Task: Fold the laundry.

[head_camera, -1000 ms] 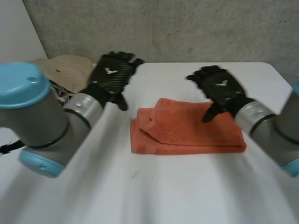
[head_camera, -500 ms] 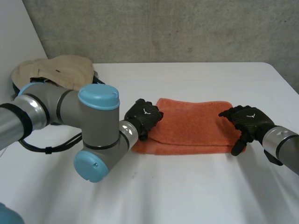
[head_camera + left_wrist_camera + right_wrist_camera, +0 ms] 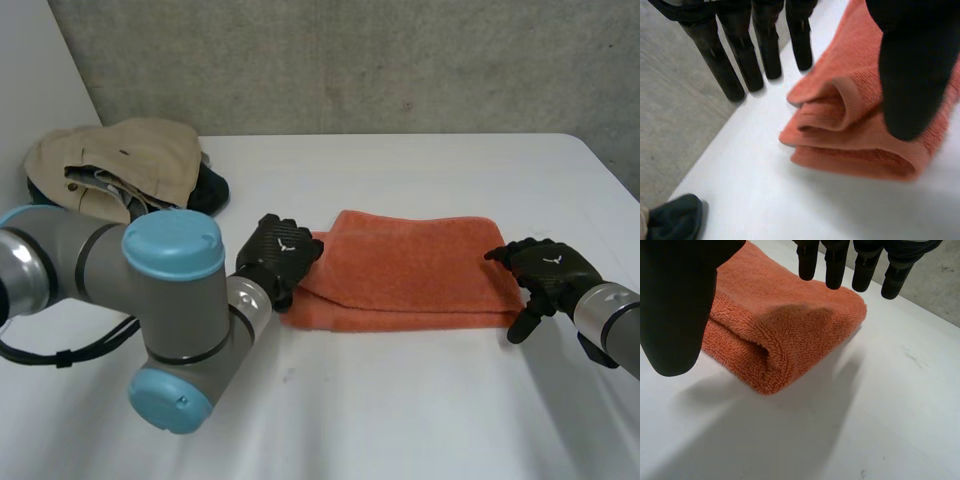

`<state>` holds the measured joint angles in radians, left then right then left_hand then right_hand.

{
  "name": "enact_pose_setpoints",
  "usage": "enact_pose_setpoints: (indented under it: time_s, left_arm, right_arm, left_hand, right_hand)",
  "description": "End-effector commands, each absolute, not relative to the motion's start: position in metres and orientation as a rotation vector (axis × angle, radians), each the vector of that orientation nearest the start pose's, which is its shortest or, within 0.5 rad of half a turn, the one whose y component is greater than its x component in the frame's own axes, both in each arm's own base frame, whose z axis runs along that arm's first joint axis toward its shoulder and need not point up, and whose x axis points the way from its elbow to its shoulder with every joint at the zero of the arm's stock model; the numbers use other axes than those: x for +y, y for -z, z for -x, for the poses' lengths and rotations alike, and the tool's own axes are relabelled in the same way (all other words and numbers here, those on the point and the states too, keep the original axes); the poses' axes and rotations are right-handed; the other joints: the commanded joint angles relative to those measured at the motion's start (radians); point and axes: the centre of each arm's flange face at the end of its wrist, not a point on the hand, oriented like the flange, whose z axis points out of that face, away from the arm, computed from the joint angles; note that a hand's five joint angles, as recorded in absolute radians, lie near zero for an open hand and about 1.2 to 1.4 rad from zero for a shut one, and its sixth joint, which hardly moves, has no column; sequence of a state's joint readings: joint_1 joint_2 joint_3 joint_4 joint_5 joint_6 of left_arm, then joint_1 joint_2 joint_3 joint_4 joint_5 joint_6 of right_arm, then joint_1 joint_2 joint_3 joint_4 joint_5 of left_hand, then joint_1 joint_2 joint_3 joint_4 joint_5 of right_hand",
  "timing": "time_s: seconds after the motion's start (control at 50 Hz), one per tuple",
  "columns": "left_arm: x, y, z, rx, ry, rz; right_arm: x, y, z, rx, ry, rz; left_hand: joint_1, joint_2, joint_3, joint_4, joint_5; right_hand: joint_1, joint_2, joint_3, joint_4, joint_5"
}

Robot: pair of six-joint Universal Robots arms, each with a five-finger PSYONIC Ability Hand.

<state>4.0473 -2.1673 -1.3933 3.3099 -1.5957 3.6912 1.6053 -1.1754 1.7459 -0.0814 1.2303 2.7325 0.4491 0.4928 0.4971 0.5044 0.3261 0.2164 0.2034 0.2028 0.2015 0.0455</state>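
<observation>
Lying folded mid-frame on the white table (image 3: 400, 400): an orange terry towel (image 3: 410, 265). Flanking it, holding nothing: half-open left hand (image 3: 280, 255) at its left end, open right hand (image 3: 545, 268) at its right end. Showing from the left wrist, stacked layers with one loose looped edge; from the right wrist, a rounded, closed fold.

Dark cloth (image 3: 210, 190) half under beige garment (image 3: 130, 150); left hand (image 3: 280, 252) overlaps towel (image 3: 410, 265) end.
</observation>
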Motion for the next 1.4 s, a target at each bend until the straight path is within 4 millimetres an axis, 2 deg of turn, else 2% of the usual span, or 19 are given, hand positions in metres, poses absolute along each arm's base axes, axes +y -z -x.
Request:
enact_pose_setpoints:
  time_s: [0.02, 0.3, 0.32, 0.4, 0.44, 0.62, 0.68, 0.78, 0.82, 0.88, 0.94, 1.0, 1.04, 1.08, 1.1, 1.22, 1.3, 1.38, 1.4]
  left_arm:
    - [-0.245, -0.171, 0.362, 2.019, 2.115, -1.420]
    - [-0.263, -0.132, 0.376, 2.205, 1.945, -1.576]
    - [-0.264, -0.132, 0.376, 2.198, 1.943, -1.579]
    - [-0.269, -0.131, 0.374, 2.162, 1.940, -1.563]
    - [-0.270, -0.139, 0.371, 2.141, 1.960, -1.513]
    - [-0.232, -0.158, 0.361, 2.070, 2.018, -1.450]
    - [-0.212, -0.147, 0.352, 2.059, 1.951, -1.516]
    - [-0.201, -0.130, 0.346, 2.012, 1.876, -1.587]
    - [-0.202, -0.126, 0.346, 1.980, 1.883, -1.589]
    - [-0.205, -0.128, 0.348, 1.943, 1.904, -1.571]
    - [-0.210, -0.137, 0.347, 1.921, 1.937, -1.501]
    - [-0.213, -0.147, 0.345, 1.914, 1.959, -1.439]
    - [-0.216, -0.158, 0.342, 1.914, 1.987, -1.381]
    - [-0.217, -0.164, 0.340, 1.917, 2.003, -1.348]
    - [-0.218, -0.169, 0.338, 1.922, 2.017, -1.324]
    - [-0.219, -0.188, 0.327, 1.978, 2.059, -1.231]
    - [-0.217, -0.198, 0.317, 2.025, 2.071, -1.178]
    - [-0.218, -0.203, 0.307, 2.071, 2.071, -1.127]
    - [-0.219, -0.205, 0.304, 2.085, 2.071, -1.108]
  right_arm:
    - [-0.302, -0.145, -0.175, 2.442, 1.602, 0.836]
    - [-0.303, -0.143, -0.176, 2.437, 1.616, 0.845]
    - [-0.304, -0.143, -0.176, 2.437, 1.615, 0.843]
    - [-0.305, -0.143, -0.174, 2.441, 1.624, 0.836]
    - [-0.306, -0.143, -0.173, 2.444, 1.628, 0.831]
    - [-0.306, -0.145, -0.170, 2.453, 1.618, 0.812]
    - [-0.305, -0.144, -0.170, 2.451, 1.603, 0.804]
    - [-0.304, -0.140, -0.172, 2.444, 1.587, 0.800]
    - [-0.304, -0.138, -0.174, 2.431, 1.576, 0.798]
    - [-0.306, -0.134, -0.177, 2.418, 1.586, 0.804]
    - [-0.311, -0.129, -0.177, 2.410, 1.623, 0.815]
    - [-0.315, -0.125, -0.177, 2.417, 1.647, 0.830]
    - [-0.319, -0.122, -0.176, 2.427, 1.667, 0.838]
    - [-0.321, -0.121, -0.175, 2.431, 1.682, 0.841]
    - [-0.323, -0.121, -0.174, 2.435, 1.698, 0.849]
    - [-0.331, -0.124, -0.163, 2.527, 1.749, 0.837]
    - [-0.336, -0.141, -0.158, 2.544, 1.851, 0.896]
    - [-0.333, -0.176, -0.176, 2.412, 2.028, 1.117]
    - [-0.326, -0.189, -0.194, 2.319, 2.084, 1.216]
  left_hand:
    - [-0.098, -0.142, -0.146, -0.153, -0.149]
    - [0.122, 0.079, 0.074, 0.067, 0.071]
    - [0.175, 0.131, 0.127, 0.120, 0.123]
    - [0.881, 0.837, 0.833, 0.826, 0.829]
    - [0.947, 0.903, 0.899, 0.892, 0.896]
    - [0.947, 0.903, 0.899, 0.892, 0.896]
    - [0.947, 0.903, 0.899, 0.892, 0.896]
    - [0.947, 0.903, 0.899, 0.892, 0.896]
    - [0.694, 0.650, 0.646, 0.639, 0.642]
    - [-0.004, -0.047, -0.052, -0.059, -0.055]
    - [-0.141, -0.185, -0.189, -0.196, -0.193]
    - [-0.197, -0.241, -0.245, -0.253, -0.249]
    - [-0.200, -0.244, -0.248, -0.256, -0.252]
    - [-0.203, -0.247, -0.251, -0.259, -0.255]
    - [-0.203, -0.247, -0.251, -0.259, -0.255]
    - [-0.209, -0.253, -0.257, -0.265, -0.261]
    - [-0.212, -0.256, -0.260, -0.267, -0.264]
    - [-0.212, -0.256, -0.260, -0.267, -0.264]
    - [-0.215, -0.259, -0.263, -0.270, -0.267]
  right_hand:
    - [-0.042, -0.029, -0.028, -0.027, -0.046]
    - [-0.042, -0.029, -0.028, -0.027, -0.046]
    - [-0.042, -0.029, -0.028, -0.027, -0.046]
    - [-0.042, -0.029, -0.028, -0.027, -0.046]
    - [-0.042, -0.029, -0.028, -0.027, -0.046]
    - [-0.016, -0.002, -0.002, -0.001, -0.019]
    - [0.017, 0.030, 0.030, 0.032, 0.013]
    - [0.055, 0.068, 0.069, 0.070, 0.051]
    - [0.075, 0.088, 0.089, 0.090, 0.072]
    - [0.178, 0.191, 0.191, 0.193, 0.174]
    - [0.275, 0.288, 0.288, 0.290, 0.271]
    - [0.316, 0.329, 0.330, 0.331, 0.313]
    - [0.512, 0.525, 0.526, 0.527, 0.508]
    - [0.808, 0.821, 0.822, 0.823, 0.804]
    - [1.176, 1.189, 1.190, 1.191, 1.172]
    - [1.180, 1.193, 1.193, 1.195, 1.176]
    - [1.180, 1.193, 1.193, 1.195, 1.176]
    - [1.180, 1.193, 1.193, 1.195, 1.176]
    - [1.180, 1.193, 1.193, 1.195, 1.176]
